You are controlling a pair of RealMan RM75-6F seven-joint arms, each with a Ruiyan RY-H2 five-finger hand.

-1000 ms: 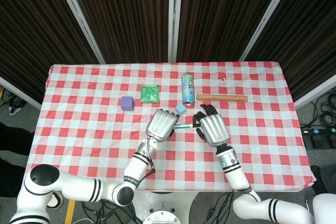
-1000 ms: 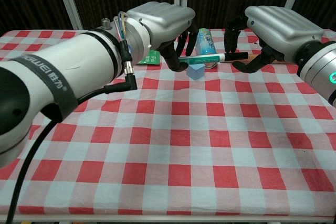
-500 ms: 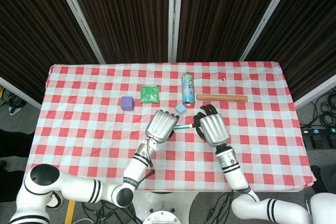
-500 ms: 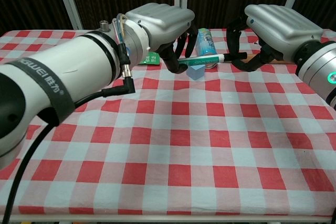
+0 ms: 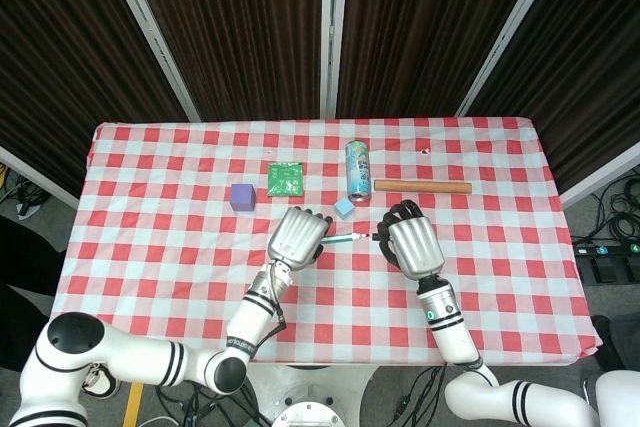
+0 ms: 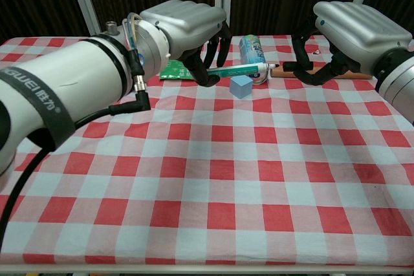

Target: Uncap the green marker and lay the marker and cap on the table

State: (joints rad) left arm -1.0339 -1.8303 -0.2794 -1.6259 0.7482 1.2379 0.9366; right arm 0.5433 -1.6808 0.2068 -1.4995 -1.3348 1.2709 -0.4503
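Now marker (image 6: 238,68) level, tip rightward.

The marker (image 6: 238,68) has its left end buried under the curled fingers of the left hand (image 6: 187,25), and its cap (image 6: 288,65) is mostly covered by the right hand (image 6: 352,27). The can (image 6: 252,53) has print too small to read. The right forearm runs off the chest view's edge.

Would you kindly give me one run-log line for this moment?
left hand: holds marker | right hand: holds cap | cap: off | both held above table
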